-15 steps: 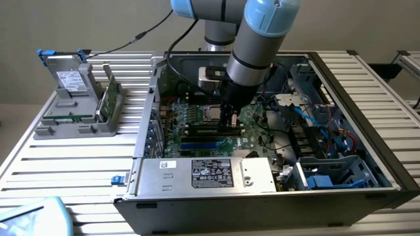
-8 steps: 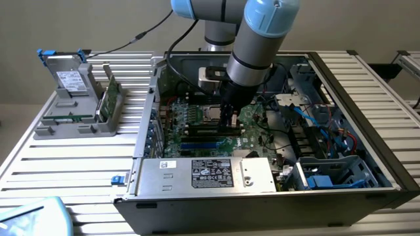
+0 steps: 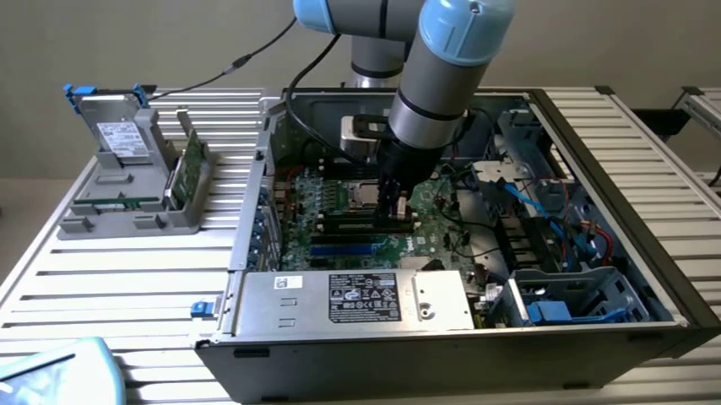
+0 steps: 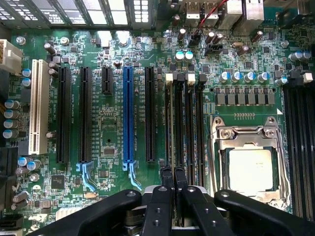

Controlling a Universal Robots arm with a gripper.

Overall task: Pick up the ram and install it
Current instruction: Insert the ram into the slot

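the ram [image 4: 175, 142] is standing edge-on between the gripper's [image 4: 173, 178] fingertips, which are pinched together on its upper edge. its long axis is running along the black memory slots [image 4: 194, 128] just beside the processor socket [image 4: 248, 164], and it is sitting over one of them, directly below the jaws. in the exterior view the arm [image 3: 440, 76] is reaching steeply down into the open computer case [image 3: 631, 211], with the gripper [image 3: 394, 207] close over the motherboard [image 3: 338, 198].

The tool [image 3: 393, 215] stands inside the computer case [image 3: 631, 219], over the motherboard [image 4: 113, 128].
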